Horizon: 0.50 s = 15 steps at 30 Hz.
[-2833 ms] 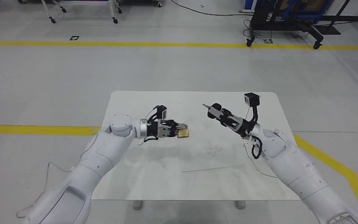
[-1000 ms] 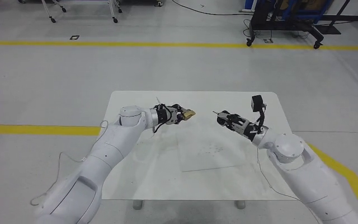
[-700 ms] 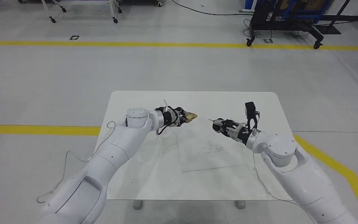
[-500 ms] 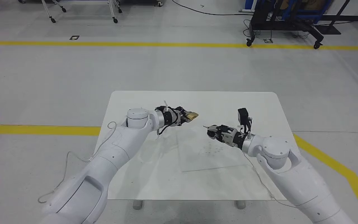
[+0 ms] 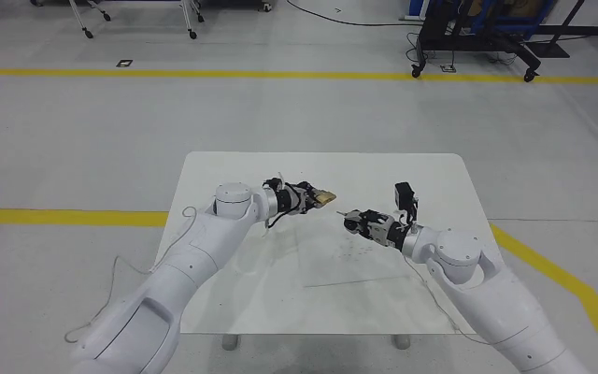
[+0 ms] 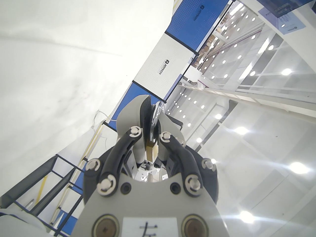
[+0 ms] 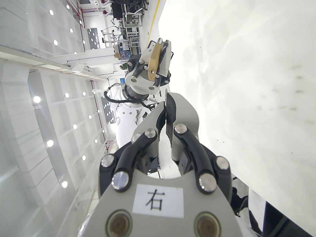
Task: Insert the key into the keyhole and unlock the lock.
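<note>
Lock: We find the brass lock [image 5: 324, 197] held in the air over the middle of the white counter [image 5: 420, 178]. It lies roughly level, with its free end turned toward the right arm. In the right wrist view its narrow brass edge faces the camera.
Shackle: The silver shackle [image 6: 152, 130] shows between the fingers that grip the lock.
Left gripper: The left gripper [image 6: 155, 107] is closed around the lock, with one white finger pressed against each flat side and nothing else in its hold.
Key: The key [image 5: 340, 214] appears as a thin metal tip pointing toward the lock. It is just beside the lock but apart from it, a little nearer the robot, and not yet inserted.
Right gripper: The right gripper [image 7: 168, 98] sits near the lock, on the side opposite the left gripper. Its fingers are drawn together, the dark pads almost meeting, and they pinch the key. We cannot tell how much of the key lies between them.
Counter: The white surface lies beneath the lock, with faint dark scuff marks [image 5: 360, 251] on the side of the lock toward the right arm and nearer the robot.
Floor: A yellow line [image 5: 280, 73] crosses the grey floor well beyond the lock, past the counter's far edge.
</note>
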Tool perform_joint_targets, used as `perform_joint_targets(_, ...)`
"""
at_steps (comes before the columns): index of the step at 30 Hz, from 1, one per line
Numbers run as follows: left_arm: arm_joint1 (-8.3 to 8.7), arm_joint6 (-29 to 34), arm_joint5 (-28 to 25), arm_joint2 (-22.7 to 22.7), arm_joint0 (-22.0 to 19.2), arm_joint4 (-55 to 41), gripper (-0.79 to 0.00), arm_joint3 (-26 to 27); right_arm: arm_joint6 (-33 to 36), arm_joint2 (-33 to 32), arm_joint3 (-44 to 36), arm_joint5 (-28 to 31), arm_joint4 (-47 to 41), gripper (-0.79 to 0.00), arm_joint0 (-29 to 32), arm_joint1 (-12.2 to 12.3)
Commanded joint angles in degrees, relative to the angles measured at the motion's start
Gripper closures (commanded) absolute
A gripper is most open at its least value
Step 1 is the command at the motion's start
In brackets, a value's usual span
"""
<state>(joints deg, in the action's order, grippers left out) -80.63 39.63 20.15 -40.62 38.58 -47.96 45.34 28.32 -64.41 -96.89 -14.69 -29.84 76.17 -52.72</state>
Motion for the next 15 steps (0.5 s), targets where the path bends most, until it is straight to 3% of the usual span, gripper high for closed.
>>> perform_joint_targets(1,0.18,1.21,-0.55,-0.59,0.38,0.17,0.000,0.46,0.44,-0.69,-0.84,1.09,0.05,0.000,0.78,0.06)
perform_joint_targets(9,0.51,2.37,-1.86,-1.26,1.18,3.89,0.000,1.86,-4.35,-2.88,-5.13,2.49,-0.35,0.000,5.20,-0.08)
perform_joint_targets(15,0.51,1.54,-2.89,-1.68,1.93,6.08,0.000,3.12,-8.84,-1.17,-5.99,-0.69,-2.09,0.000,4.82,-1.05)
